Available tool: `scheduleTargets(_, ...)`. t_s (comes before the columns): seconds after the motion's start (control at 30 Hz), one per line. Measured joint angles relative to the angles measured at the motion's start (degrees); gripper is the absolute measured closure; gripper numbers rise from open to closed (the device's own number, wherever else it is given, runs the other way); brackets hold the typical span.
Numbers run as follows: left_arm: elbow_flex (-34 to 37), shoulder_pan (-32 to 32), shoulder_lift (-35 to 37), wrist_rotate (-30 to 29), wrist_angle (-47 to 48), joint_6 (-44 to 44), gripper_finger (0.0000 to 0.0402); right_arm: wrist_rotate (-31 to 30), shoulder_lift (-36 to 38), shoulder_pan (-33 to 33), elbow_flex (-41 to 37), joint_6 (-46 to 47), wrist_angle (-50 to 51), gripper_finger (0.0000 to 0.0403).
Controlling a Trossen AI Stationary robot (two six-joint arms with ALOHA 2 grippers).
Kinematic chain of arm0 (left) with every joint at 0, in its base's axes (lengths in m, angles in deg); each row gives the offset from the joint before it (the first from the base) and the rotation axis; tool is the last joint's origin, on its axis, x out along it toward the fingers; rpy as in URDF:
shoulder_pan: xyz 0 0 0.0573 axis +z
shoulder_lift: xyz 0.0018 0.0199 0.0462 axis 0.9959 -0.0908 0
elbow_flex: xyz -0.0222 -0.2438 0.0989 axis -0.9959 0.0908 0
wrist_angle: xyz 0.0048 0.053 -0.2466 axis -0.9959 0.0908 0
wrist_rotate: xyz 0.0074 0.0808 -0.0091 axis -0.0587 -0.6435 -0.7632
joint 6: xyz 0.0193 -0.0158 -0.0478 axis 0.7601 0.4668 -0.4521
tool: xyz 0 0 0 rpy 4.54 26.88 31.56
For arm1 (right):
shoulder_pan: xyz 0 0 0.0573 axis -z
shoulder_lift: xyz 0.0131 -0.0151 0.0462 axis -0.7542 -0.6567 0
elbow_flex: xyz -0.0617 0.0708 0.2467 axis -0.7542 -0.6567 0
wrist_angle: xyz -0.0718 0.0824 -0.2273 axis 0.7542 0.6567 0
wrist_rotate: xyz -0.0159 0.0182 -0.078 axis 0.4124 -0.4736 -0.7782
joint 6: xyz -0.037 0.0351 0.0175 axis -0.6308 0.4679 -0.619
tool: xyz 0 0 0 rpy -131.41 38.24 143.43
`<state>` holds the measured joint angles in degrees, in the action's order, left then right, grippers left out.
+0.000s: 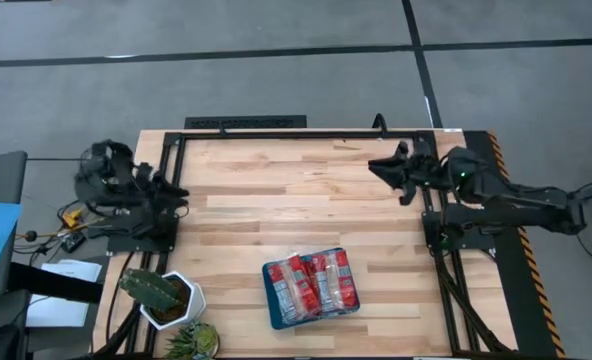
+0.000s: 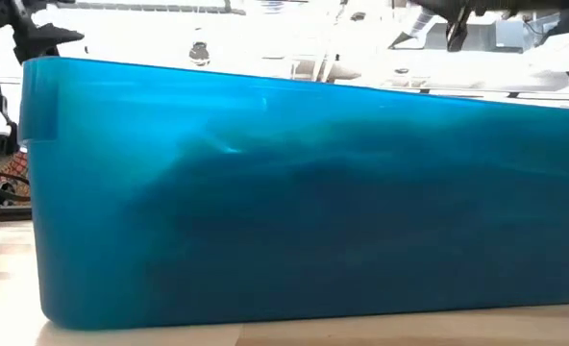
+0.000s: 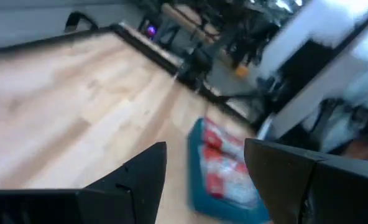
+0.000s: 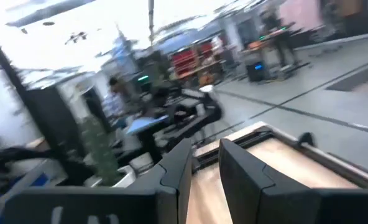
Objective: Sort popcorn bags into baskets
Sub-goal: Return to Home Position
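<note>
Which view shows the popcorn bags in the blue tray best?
The high view: it looks straight down on the popcorn bags lying side by side in the teal tray. The left wrist view shows them obliquely; the low view shows only the tray's wall; the right wrist view shows neither.

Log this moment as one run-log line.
popcorn bags: inside teal tray | left gripper: open, empty, left edge of table | right gripper: mostly shut, empty, right edge

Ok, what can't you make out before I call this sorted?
Bag count: high view, popcorn bags overlap in the blue tray, too small.
Low view: the tray's wall fills the frame, hiding them.
Left wrist view: past the left claw, blur smears the bags' print.
Right wrist view: the right claw faces away; no tray.
</note>
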<state>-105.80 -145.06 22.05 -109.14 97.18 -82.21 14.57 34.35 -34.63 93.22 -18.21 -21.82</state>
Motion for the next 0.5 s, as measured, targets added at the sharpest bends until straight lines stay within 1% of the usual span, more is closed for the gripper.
scheduleTargets(0.03, -0.55, -0.08, -0.96, -0.52, 1.64, 1.57, 0.0195, -2.03, 0.0, -0.72, -1.49, 0.27, -1.91, 0.0295)
scheduleTargets(0.07, -1.54, -0.05, -1.92, -0.7, 4.15, 1.29, 0.0195, -3.86, 0.32, -1.3, -2.82, 0.69, -3.32, 0.0295)
scheduleTargets(0.13, -3.08, -0.03, -1.58, 1.18, 6.41, 0.97, 0.0195, -6.22, 1.06, -2.17, -4.35, 1.29, -5.07, 0.0295)
scheduleTargets(0.2, -3.57, -0.6, -1.03, -0.3, 6.64, 2.24, 0.0195, -6.54, 2.74, -2.93, -5.96, 1.04, -5.38, 0.0295)
scheduleTargets(0.3, -3.84, -0.6, -0.19, 0.03, 7.09, 3.83, 0.0195, -7.49, 4.49, -4.43, -8.13, 0.61, -6.39, 0.0295)
scheduleTargets(0.33, -3.33, -0.61, -0.49, 0.12, 6.1, 4.06, 0.0195, -8.3, 4.84, -5.15, -9.27, 0.71, -6.75, 0.0295)
scheduleTargets(0.4, -0.16, -0.89, -0.54, 0.22, 4.66, 5.06, 0.0195, -10.3, 5.31, -6.94, -12.36, 1.06, -9.5, 0.0295)
scheduleTargets(0.5, 6.53, -1.27, -0.27, -0.1, -3.91, 5.36, 0.0195, -13.35, 5.26, -10.42, -17.72, 1.76, -17.05, 0.0295)
